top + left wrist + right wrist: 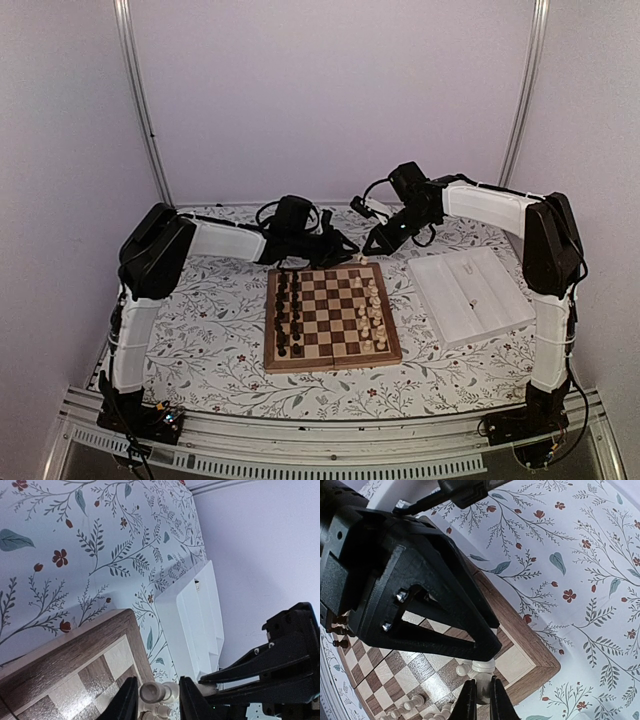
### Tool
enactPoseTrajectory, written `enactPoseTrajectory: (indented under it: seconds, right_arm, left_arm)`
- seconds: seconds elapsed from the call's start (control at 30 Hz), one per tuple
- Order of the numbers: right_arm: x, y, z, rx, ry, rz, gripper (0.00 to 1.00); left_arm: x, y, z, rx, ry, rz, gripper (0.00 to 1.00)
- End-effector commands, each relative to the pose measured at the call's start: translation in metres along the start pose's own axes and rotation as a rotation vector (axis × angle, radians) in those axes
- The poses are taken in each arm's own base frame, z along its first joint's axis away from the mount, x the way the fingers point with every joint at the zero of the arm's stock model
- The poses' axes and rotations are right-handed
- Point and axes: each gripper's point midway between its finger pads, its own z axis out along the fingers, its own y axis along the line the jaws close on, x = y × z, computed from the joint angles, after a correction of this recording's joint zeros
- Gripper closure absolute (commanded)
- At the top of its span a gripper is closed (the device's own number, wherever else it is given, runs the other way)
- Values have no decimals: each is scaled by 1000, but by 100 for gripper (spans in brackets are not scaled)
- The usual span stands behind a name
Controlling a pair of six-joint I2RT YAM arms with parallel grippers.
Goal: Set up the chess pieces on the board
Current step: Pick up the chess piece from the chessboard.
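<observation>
At the board's [333, 363] far right corner, one pale piece [159, 692] is pinched in the right fingers [468, 702], left fingers [127, 702] flanking it, contact we cannot tell.

Pale lilac walls [320, 90], floral tablecloth [220, 350]
</observation>
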Motion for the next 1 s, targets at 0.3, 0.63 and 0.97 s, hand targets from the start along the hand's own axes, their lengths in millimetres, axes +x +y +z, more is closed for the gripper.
enactPoseTrajectory:
  seconds: [0.3,0.63,0.97]
  right_arm:
    - [-14,4,-15,5,-47,-29,100]
    - [23,-6,10,18,76,-38,100]
    - [43,0,26,-32,138,-43,100]
  left_arm:
    - [-7,0,-1,47,-15,5,92]
    - [-37,-9,-42,-74,-168,153,100]
    - [-46,-10,-57,-86,-208,164,100]
